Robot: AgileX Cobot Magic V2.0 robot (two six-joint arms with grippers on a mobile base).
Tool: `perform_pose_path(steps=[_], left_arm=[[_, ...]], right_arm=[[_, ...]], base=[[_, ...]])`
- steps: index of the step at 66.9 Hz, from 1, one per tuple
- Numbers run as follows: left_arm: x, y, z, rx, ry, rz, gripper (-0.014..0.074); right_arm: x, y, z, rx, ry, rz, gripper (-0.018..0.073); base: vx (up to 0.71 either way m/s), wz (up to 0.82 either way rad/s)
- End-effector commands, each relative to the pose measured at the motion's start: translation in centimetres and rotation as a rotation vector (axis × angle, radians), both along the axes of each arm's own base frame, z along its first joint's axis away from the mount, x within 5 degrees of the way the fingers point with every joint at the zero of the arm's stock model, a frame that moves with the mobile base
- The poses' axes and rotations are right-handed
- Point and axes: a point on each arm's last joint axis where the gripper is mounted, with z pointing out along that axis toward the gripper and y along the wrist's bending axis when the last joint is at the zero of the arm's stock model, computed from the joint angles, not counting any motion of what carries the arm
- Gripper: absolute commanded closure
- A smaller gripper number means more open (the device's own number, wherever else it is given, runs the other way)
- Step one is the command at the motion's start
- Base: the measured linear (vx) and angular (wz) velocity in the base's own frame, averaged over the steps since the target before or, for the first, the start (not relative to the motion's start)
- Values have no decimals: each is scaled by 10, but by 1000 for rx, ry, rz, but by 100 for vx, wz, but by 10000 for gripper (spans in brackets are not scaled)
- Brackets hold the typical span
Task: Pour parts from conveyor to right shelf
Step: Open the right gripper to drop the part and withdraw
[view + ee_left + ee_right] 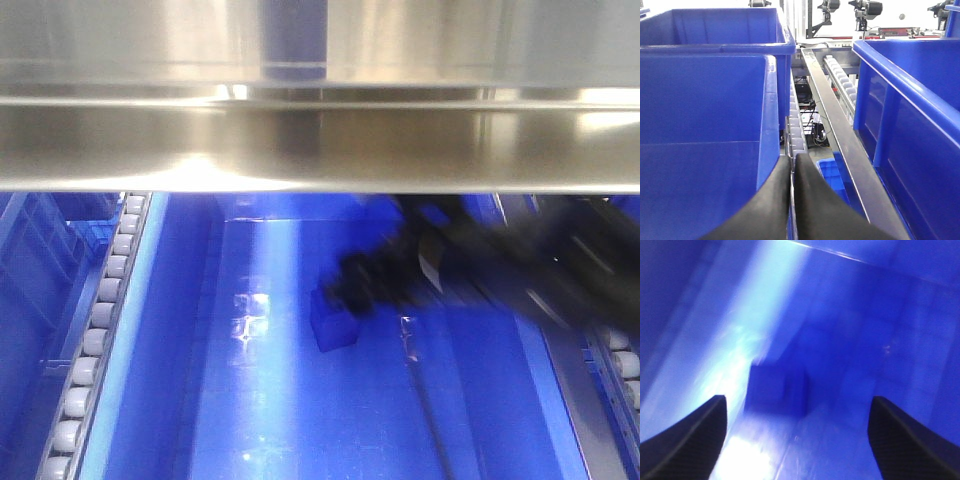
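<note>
A small blue block lies on the floor of a large deep-blue bin on the steel roller shelf. In the right wrist view the block shows blurred, just ahead of and between the fingers. My right gripper is open and empty inside the bin; in the front view it is a dark blur right beside the block. My left gripper is shut and empty, fingers pressed together, held between two blue bins above a roller lane. No conveyor belt is in view.
A steel shelf beam spans the top of the front view. Grey roller lanes run beside the bin. In the left wrist view, tall blue bins stand left and right, with a steel rail and a small blue crate below.
</note>
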Motion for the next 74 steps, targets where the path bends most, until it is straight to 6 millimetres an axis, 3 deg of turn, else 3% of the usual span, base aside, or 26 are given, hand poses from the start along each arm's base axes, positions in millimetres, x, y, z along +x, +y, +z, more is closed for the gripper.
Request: perform_pose_path(steps=[1,14,27,40,52,74], left_arm=[[-2,0,14,-19,-109,-8,603],[-2,0,14,-19,-109,-8,603],[-2,0,14,-19,-109,-8,603],[-2,0,14,-19,-109,-8,603],[-2,0,14,-19,-109,-8,603],[-2,0,14,-19,-109,-8,603]], right_arm=[[-16,-7,22,127,-178,60,-1],[-49,-26,21,227,-302,115,-1],[-64,-37,23,220,-354,140,-1],[-60,-49,27,183,-387,104,-1],[-47,-80,30,194,-392,-78,-1],[-50,-133,44,142,-460,-318,-1]], base=[[0,0],[0,0],[0,0],[0,0],[0,0],[0,0]])
